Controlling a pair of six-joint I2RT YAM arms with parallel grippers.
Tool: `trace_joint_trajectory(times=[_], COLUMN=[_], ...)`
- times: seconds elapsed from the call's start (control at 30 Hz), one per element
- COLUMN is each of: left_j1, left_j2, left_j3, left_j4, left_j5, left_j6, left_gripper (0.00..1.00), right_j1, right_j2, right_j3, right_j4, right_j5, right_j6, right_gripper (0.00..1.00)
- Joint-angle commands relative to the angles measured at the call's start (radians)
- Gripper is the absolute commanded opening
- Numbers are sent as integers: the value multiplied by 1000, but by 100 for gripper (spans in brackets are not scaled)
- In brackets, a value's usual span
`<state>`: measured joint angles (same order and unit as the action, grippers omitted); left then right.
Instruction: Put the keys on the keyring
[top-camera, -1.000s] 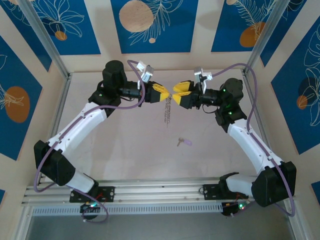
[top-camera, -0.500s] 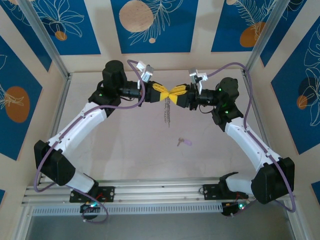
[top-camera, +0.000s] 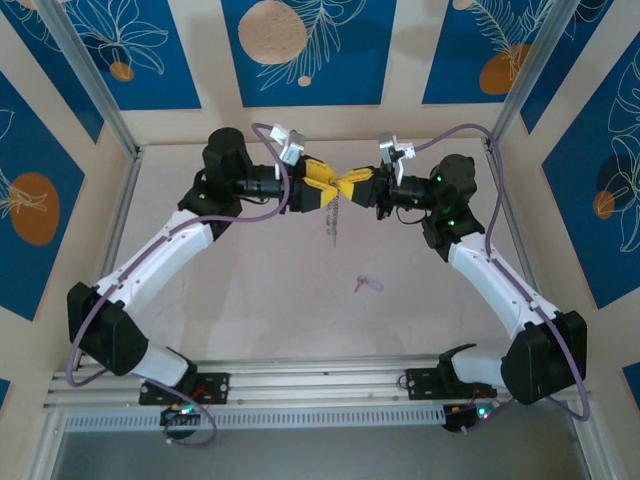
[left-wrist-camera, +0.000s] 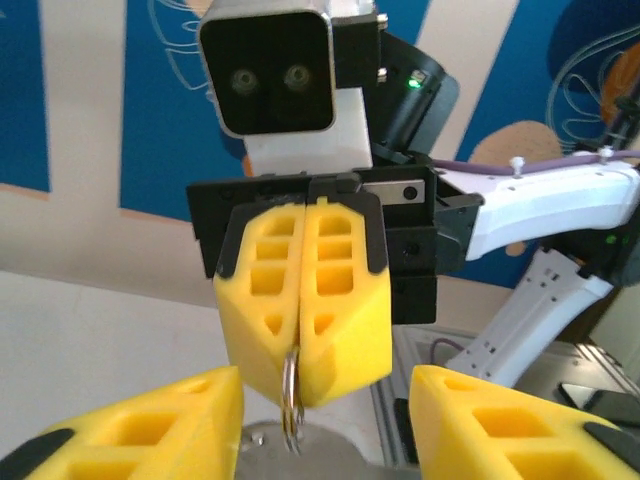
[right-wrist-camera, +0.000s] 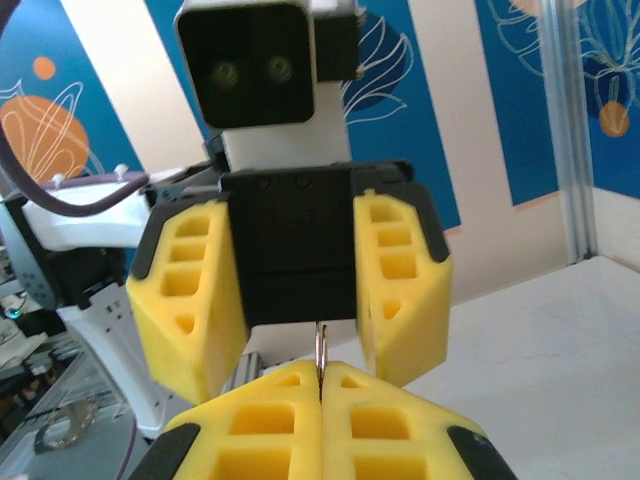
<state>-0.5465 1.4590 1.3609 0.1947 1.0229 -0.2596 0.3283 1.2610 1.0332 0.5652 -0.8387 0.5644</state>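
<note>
Keyring (top-camera: 333, 214) hangs in the air over the far middle of the bench (top-camera: 250, 270), its length pointing straight down from my right claw (top-camera: 352, 184), which is clamped on its top. My left claw (top-camera: 328, 186) faces it tip to tip, fingers apart. The key (top-camera: 368, 284) lies flat on the bench nearer my bases, well apart from both claws. Its shaft points left and its lilac head right, a little to the right arm's side. Bare bench surrounds it, with the rails and posts well off, so I judge the free left claw could drop to it unhindered.

From my left wrist, my own yellow fingers (left-wrist-camera: 150, 420) stand wide. The right claw opposite is pressed together on the keyring (left-wrist-camera: 290, 388), which hangs beneath it edge-on.

From my right wrist, my fingers (right-wrist-camera: 270, 420) meet on the keyring (right-wrist-camera: 321, 350), and the left claw beyond gapes.
</note>
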Motion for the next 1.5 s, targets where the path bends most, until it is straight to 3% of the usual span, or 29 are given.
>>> trace_joint_trajectory(times=[0.0,0.17,0.23,0.47,0.8,1.47], left_j1=[2,8,10,10,10,4], left_j2=[-83,-142,-146,-103,-34,16], left_j3=[-40,-125,-143,-167,-171,-134], left_j4=[123,231,272,387,541,591], left_j5=[-123,-287,-302,-265,-250,-205], left_j6=[-39,-96,-124,-225,-330,-378], left_gripper=[52,59,60,58,54,50], right_j1=[-9,-11,-10,-5,19,28], right_j2=[-6,-14,-14,11,28,38], right_j3=[-16,-49,-60,-78,-76,-70], right_j4=[95,210,257,414,454,447], right_j5=[67,110,127,172,187,172], right_j6=[43,98,123,220,241,236], right_gripper=[0,0,0,0,0,0])
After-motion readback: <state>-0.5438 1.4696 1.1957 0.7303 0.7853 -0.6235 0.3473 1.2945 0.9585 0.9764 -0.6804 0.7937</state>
